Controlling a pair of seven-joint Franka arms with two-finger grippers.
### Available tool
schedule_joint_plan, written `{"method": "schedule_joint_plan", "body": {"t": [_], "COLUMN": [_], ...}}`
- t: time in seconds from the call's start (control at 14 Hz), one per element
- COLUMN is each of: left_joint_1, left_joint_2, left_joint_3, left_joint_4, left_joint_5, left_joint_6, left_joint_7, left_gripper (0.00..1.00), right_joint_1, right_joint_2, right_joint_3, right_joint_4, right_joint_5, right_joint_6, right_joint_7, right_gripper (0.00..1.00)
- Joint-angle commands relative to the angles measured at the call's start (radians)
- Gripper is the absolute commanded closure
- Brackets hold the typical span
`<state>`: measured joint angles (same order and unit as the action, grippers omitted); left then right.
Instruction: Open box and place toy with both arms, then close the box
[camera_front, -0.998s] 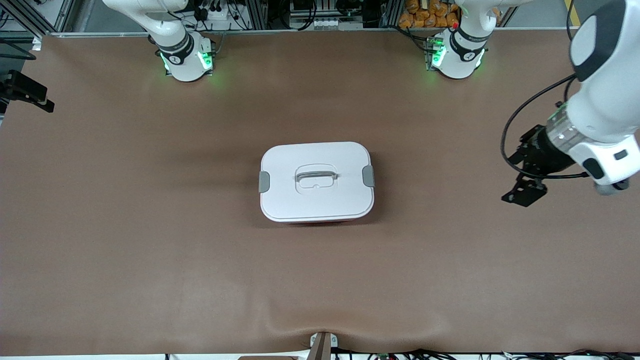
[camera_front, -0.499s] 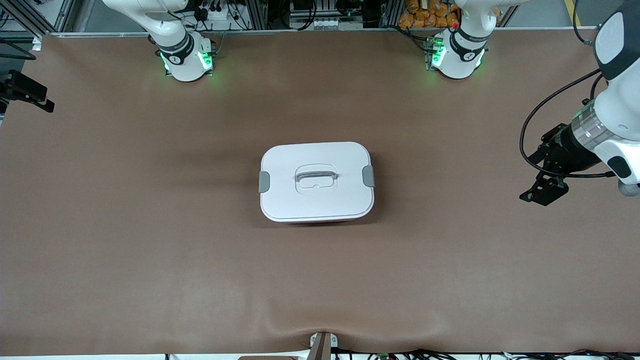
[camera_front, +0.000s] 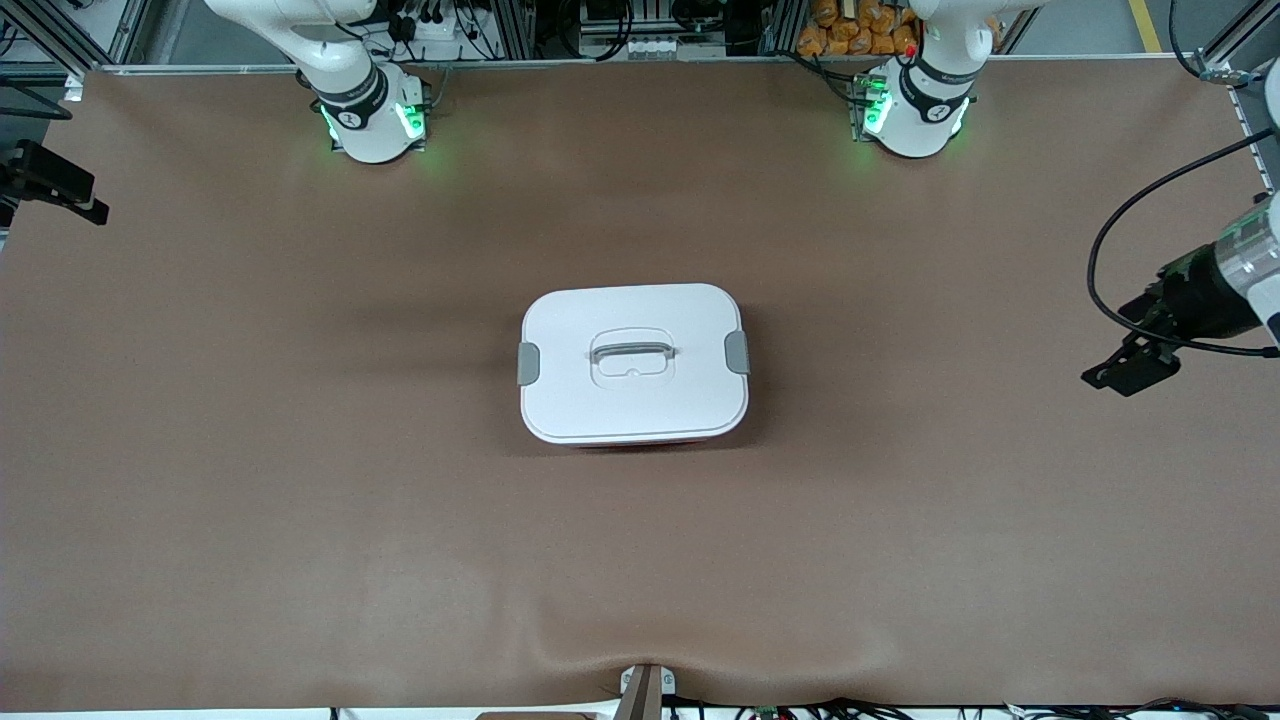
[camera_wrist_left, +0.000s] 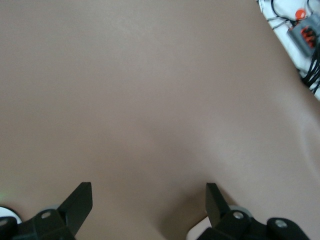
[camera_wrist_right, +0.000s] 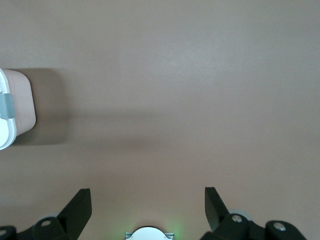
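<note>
The box stands shut in the middle of the brown table, its white lid on, with a grey clip at each short side and a recessed handle. Its pink wall shows at the edge of the right wrist view. The toy is out of view. My left gripper hangs open and empty over bare table at the left arm's end, well away from the box. The right gripper is open and empty over the table by its own base.
The two arm bases glow green along the table's edge farthest from the front camera. My black right gripper juts in at the right arm's end. Cables and a grey unit lie off the table's edge. A small bracket sits at the nearest edge.
The left arm has swung away from the box toward its own end of the table, now partly out of the front view. The box has not moved.
</note>
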<state>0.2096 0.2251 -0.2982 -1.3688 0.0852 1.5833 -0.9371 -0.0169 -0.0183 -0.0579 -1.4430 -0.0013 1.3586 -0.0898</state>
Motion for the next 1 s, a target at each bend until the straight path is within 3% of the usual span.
{"method": "schedule_joint_plan", "body": {"t": [0.0, 0.29, 0.93], "left_joint_1": [0.039, 0.037, 0.042], "left_joint_2": [-0.035, -0.07, -0.122], "left_joint_3": [-0.009, -0.01, -0.007], "left_joint_4": [-0.012, -0.015, -0.024], "left_joint_5": [-0.005, -0.002, -0.001], "left_joint_6": [-0.037, -0.045, -0.108], "left_joint_7": [0.115, 0.303, 0.447], "left_gripper": [0.0, 0.0, 0.0], "right_joint_1": [0.006, 0.006, 0.006], "right_joint_2": [-0.017, -0.017, -0.017], "right_joint_3": [-0.007, -0.007, -0.007], "right_joint_4": [-0.013, -0.013, -0.013], "right_joint_5": [0.014, 0.014, 0.014], "right_joint_6": [-0.001, -0.001, -0.001], "right_joint_7": [-0.002, -0.002, -0.002], "right_gripper": [0.0, 0.0, 0.0]}}
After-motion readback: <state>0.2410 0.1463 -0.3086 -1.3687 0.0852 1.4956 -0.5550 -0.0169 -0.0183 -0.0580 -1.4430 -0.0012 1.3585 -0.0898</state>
